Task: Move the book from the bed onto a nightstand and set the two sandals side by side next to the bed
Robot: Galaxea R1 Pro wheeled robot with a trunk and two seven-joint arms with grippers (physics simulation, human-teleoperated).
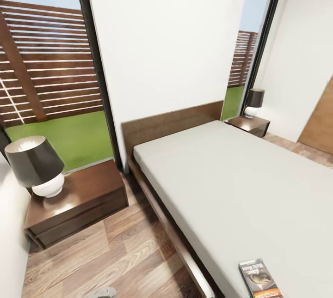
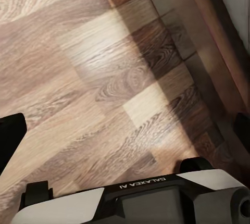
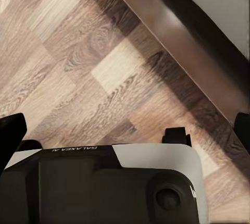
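The book (image 1: 259, 279), dark with an orange band, lies flat on the white mattress of the bed (image 1: 240, 182), near the side edge closest to me. A dark-brown nightstand (image 1: 88, 196) stands left of the headboard, and a second nightstand (image 1: 249, 124) at the bed's far side. My left gripper (image 2: 125, 133) hangs open over the plank floor beside the bed frame (image 2: 219, 41), its fingers (image 2: 10, 135) wide apart. Above the floor by the frame rail (image 3: 172, 31), my right gripper (image 3: 126, 129) is open too. Both are empty. The sandals are out of view.
Each nightstand carries a lamp, a dark-shaded one (image 1: 37, 166) near me and another (image 1: 253, 102) far off. Tall dark-framed windows (image 1: 51, 81) flank the white wall. A brown door (image 1: 321, 122) is at the right. Wood floor (image 1: 120, 252) runs between nightstand and bed.
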